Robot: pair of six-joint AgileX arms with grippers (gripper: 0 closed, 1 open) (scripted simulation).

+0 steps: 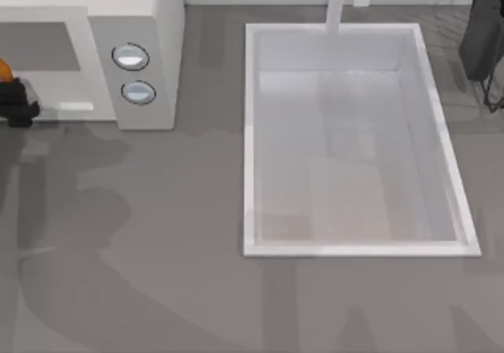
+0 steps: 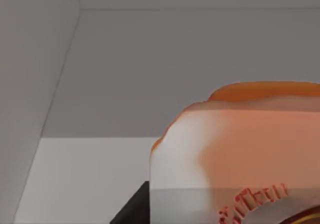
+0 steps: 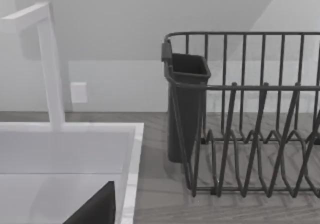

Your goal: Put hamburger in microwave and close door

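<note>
Top view has the left hand (image 1: 17, 101) at the counter's left edge, in front of the microwave (image 1: 146, 22), gripping the hamburger (image 2: 240, 149). Right arm (image 1: 487, 34) is parked by the far right corner; its hand state I cannot tell.

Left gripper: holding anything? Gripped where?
Left gripper, at the microwave opening, carries the hamburger. Which part it grips cannot be told.
</note>
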